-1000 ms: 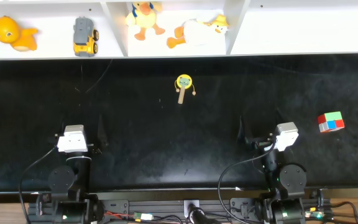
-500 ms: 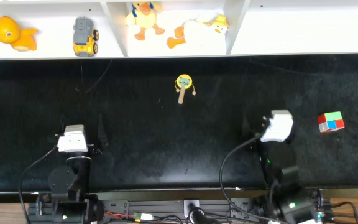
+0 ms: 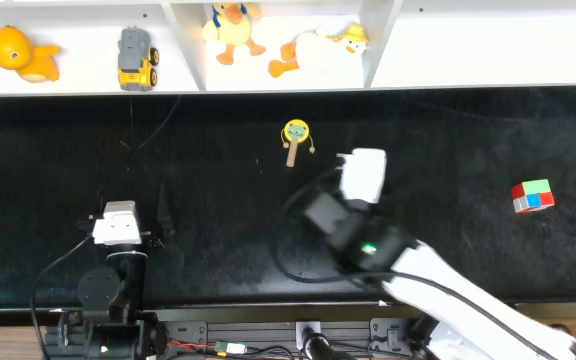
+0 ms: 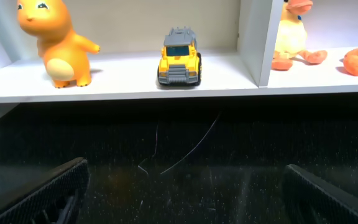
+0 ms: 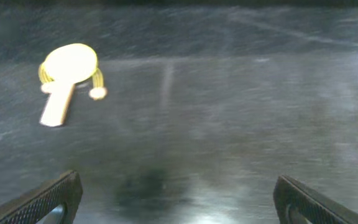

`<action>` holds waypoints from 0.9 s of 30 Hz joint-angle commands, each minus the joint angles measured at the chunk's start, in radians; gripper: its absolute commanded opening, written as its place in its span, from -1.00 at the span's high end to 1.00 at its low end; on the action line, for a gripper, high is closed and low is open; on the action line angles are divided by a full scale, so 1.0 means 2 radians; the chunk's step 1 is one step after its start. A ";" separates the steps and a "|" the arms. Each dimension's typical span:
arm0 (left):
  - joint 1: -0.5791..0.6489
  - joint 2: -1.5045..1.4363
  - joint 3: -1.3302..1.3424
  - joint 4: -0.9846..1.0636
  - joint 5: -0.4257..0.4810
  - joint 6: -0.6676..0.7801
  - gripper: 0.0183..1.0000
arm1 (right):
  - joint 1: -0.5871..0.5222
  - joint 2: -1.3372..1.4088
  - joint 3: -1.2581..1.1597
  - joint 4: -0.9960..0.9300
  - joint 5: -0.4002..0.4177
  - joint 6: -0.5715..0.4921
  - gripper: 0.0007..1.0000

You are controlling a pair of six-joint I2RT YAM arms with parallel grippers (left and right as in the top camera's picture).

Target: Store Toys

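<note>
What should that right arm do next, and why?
Probably move over the small yellow drum rattle with a wooden handle and lower onto it. The right arm has its jaws open and empty, and the rattle lies loose on the black table, apart from them and not yet on the white shelf.

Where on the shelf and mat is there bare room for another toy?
The shelf's right compartment is bare. The mat is open between the left tool and the rattle, and between the right tool and the cube. The middle compartment, holding two plush toys, is crowded.
</note>
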 commanded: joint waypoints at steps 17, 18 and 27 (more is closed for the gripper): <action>-0.002 -0.005 -0.001 -0.001 0.003 0.009 -0.99 | -0.032 0.274 0.174 0.081 -0.102 0.016 -0.99; -0.002 -0.005 -0.001 -0.001 0.003 0.009 -1.00 | -0.036 0.286 0.187 0.081 -0.110 0.005 -1.00; -0.002 -0.005 -0.001 -0.001 0.003 0.009 -1.00 | -0.066 0.366 0.269 0.074 -0.174 -0.052 -0.99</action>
